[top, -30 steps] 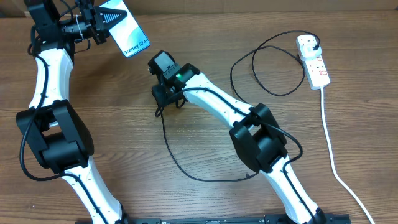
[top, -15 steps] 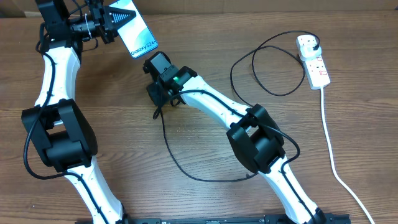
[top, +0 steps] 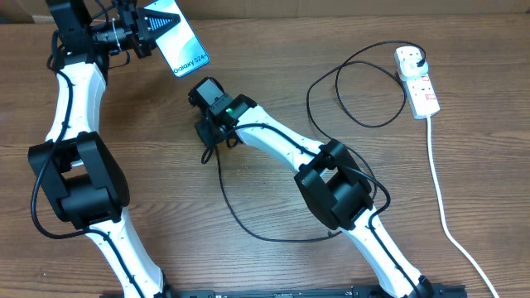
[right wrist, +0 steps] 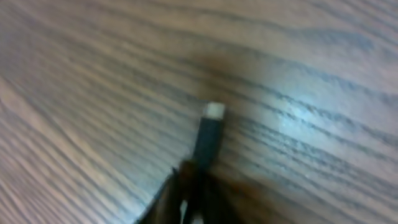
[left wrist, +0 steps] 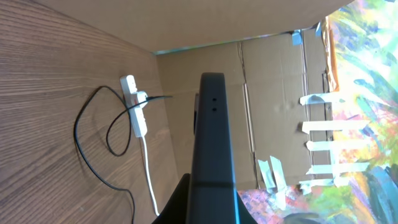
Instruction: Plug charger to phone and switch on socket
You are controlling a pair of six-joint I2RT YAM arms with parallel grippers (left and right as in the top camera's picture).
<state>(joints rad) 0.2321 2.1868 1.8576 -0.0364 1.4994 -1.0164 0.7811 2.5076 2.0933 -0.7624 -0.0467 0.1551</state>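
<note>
The left gripper (top: 154, 27) clamps the phone (top: 185, 48) off the table (top: 166, 215), at its far left edge. The right gripper (top: 210, 141) pinches the charger (top: 225, 203) behind its connector tip (right wrist: 214, 111), mid-table, with open wood around it. The socket (top: 419, 84) lies far right.

The table (top: 166, 182) is brown wood grain with a faint sheen. The phone (top: 184, 45) has a glossy screen and a smooth black frame. The socket (top: 421, 83) is shiny white plastic. The charger (top: 309, 98) is matt black with a pale tip (right wrist: 214, 111). Matt cardboard (left wrist: 273, 93) with paper-like tape (left wrist: 320, 127) backs the far edge.
</note>
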